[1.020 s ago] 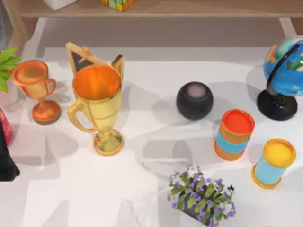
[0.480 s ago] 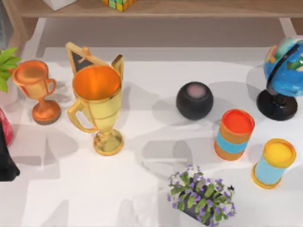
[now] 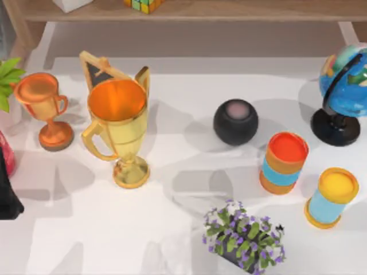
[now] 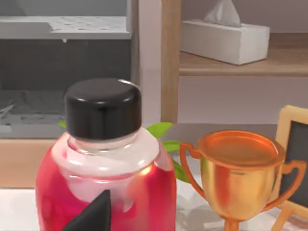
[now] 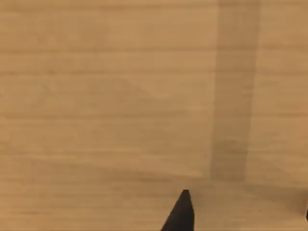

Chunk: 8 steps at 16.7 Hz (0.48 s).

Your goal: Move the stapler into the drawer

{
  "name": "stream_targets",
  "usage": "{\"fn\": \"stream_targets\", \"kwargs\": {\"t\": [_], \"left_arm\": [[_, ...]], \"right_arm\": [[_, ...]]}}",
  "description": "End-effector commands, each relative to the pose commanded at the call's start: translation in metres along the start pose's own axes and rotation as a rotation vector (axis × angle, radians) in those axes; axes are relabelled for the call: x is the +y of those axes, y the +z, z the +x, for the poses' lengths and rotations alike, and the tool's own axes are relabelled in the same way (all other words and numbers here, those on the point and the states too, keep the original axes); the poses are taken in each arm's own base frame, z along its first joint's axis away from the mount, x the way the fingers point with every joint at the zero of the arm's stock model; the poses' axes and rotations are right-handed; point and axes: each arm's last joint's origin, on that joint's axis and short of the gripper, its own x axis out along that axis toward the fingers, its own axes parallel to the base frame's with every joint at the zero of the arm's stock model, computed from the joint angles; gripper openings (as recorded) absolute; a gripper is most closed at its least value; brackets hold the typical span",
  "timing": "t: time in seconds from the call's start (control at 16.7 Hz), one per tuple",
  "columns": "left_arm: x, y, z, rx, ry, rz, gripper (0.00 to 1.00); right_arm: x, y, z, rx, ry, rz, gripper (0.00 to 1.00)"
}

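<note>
The stapler is out of view. My right wrist view looks close onto a pale wooden panel (image 5: 120,96) with a vertical seam; I cannot tell whether it belongs to the drawer. A black tip of my right gripper (image 5: 180,214) shows in front of that panel. My left arm (image 3: 7,195) sits at the table's left edge. A black tip of my left gripper (image 4: 94,214) hangs just in front of a red bottle (image 4: 103,192) with a black cap.
On the white table (image 3: 172,240) stand a large gold trophy (image 3: 117,129), a small copper trophy (image 3: 43,106), a black round speaker (image 3: 235,121), two orange-and-blue cans (image 3: 282,162) (image 3: 331,196), a globe (image 3: 344,91) and a purple flower pot (image 3: 243,238). A wooden shelf (image 3: 229,10) runs along the back.
</note>
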Motion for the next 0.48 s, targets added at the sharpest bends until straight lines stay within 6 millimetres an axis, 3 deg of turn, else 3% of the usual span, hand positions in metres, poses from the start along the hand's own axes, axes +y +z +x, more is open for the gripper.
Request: {"fn": "stream_targets", "kwargs": {"t": [0.12,0.48], "left_arm": [[0.0000,0.0000,0.0000,0.000,0.000,0.000,1.00],[0.0000,0.0000,0.0000,0.000,0.000,0.000,1.00]], "right_arm": [[0.0000,0.0000,0.0000,0.000,0.000,0.000,0.98],[0.0000,0.0000,0.0000,0.000,0.000,0.000,1.00]]}}
